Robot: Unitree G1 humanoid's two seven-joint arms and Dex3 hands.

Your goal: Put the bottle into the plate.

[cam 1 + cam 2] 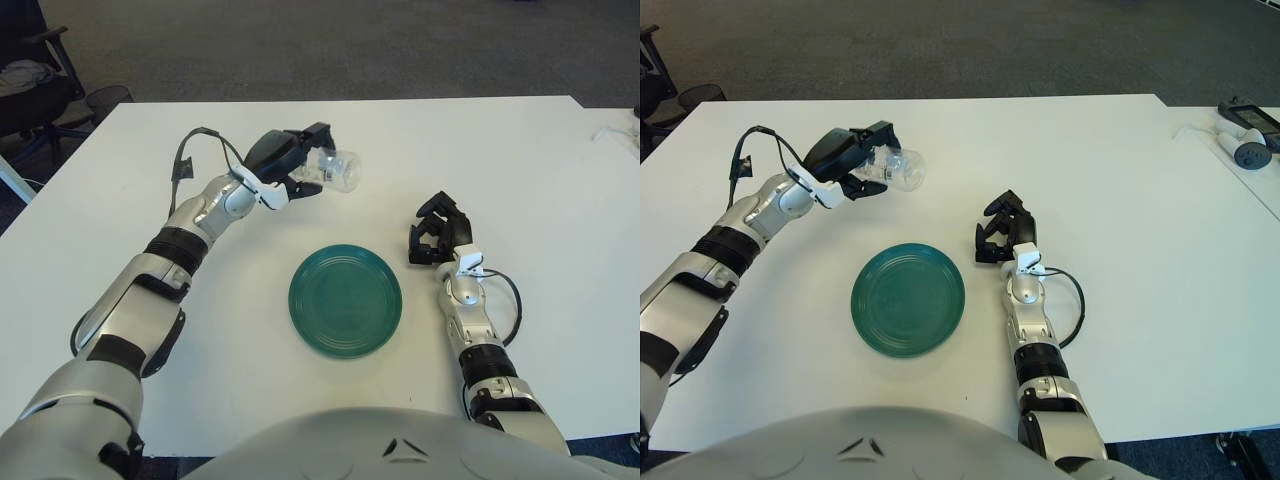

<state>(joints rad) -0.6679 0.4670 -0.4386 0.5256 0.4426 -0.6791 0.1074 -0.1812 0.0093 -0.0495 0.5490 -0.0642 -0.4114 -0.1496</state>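
Up beyond the green plate [345, 303], the left hand [283, 158] grips a clear bottle [335, 169], its label unreadable; the right hand [438, 230] shows curled beside the plate, holding nothing.

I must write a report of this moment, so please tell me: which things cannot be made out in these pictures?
- Bottle: the neck and cap end is covered by the left hand in both eye views.
- Right hand: seen from its side, beside the plate; palm hidden.
- Devices at the table's far right edge: too small to identify.
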